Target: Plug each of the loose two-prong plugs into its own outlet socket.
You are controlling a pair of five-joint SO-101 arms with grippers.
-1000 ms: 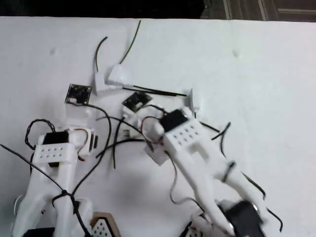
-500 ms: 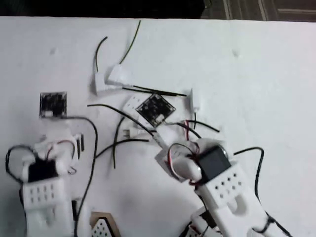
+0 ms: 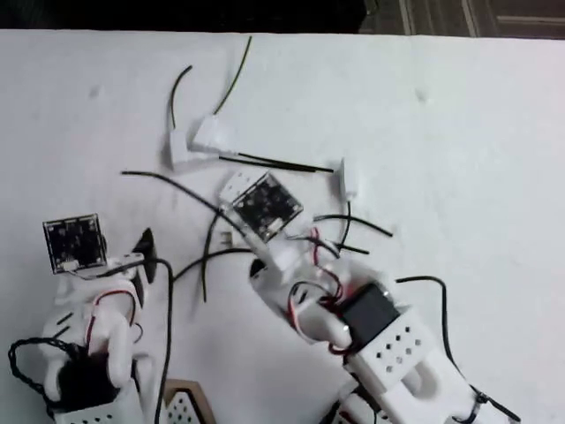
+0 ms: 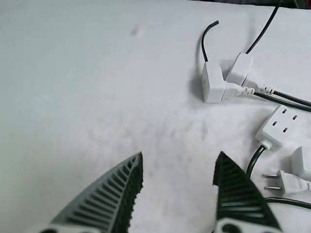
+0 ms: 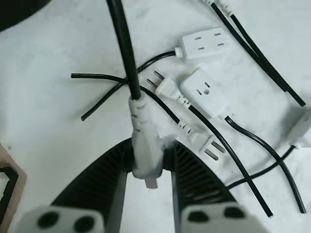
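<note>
My right gripper is shut on a white two-prong plug; its prongs point back between the fingers and its black cable runs away over the table. Two loose plugs lie just beyond, beside a cube socket and a flat outlet block. In the high view this gripper sits mid-table under its camera board. My left gripper is open over bare table, with the outlet block and a loose plug off to one side.
A plug seated in a white socket lies farther off, with short black cable ends trailing toward the far edge. Another small socket lies right of centre. A brown board sits at the near edge between the arms.
Both arms have drawn back toward the near edge. The right one has dragged a plug and its black cable along; the cable's far end has swung left.
</note>
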